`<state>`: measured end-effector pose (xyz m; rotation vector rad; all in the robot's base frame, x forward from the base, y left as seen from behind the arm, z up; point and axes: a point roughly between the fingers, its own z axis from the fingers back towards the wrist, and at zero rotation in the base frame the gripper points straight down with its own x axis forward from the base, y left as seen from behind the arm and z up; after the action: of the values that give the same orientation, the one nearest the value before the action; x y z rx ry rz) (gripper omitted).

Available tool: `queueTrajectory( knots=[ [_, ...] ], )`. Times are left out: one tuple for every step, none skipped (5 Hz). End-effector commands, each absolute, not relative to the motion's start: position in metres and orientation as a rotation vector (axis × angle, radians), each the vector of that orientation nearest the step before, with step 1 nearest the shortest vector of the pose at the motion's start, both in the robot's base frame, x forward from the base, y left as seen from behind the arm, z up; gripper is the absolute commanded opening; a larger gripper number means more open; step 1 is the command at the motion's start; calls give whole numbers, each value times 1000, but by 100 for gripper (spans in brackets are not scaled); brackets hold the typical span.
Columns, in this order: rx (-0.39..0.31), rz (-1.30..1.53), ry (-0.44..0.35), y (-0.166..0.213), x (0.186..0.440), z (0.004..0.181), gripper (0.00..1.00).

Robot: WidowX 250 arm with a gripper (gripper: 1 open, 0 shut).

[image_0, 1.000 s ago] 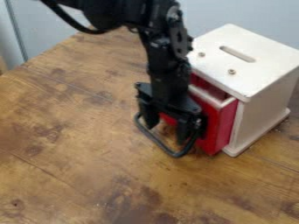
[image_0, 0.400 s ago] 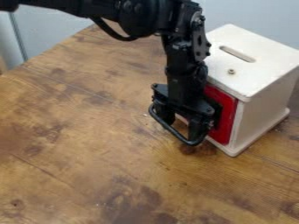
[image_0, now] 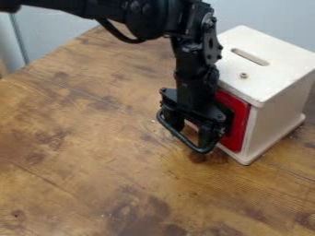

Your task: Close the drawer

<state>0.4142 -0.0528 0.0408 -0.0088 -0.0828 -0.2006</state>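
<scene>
Red shows only as a narrow strip of the drawer, which looks pushed almost flush into the cream box at the right of the wooden tabletop. The end effector sits against the black loop handle; whether its fingers grip it I cannot tell. Any remaining push should run straight along the drawer's axis, gently, lest the box slide.

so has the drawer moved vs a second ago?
Yes. The drawer has slid right, into the cream box; far less red side shows now. The claw sits at its black loop handle.
</scene>
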Motion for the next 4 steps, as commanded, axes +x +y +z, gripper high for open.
queueTrajectory(
  knots=[
    [21,-83,-77,-22,429,12,100],
    [21,-73,-92,-20,431,27,100],
    [21,-64,-115,-18,433,41,100],
    [20,-54,-143,-15,435,56,100]
  ],
)
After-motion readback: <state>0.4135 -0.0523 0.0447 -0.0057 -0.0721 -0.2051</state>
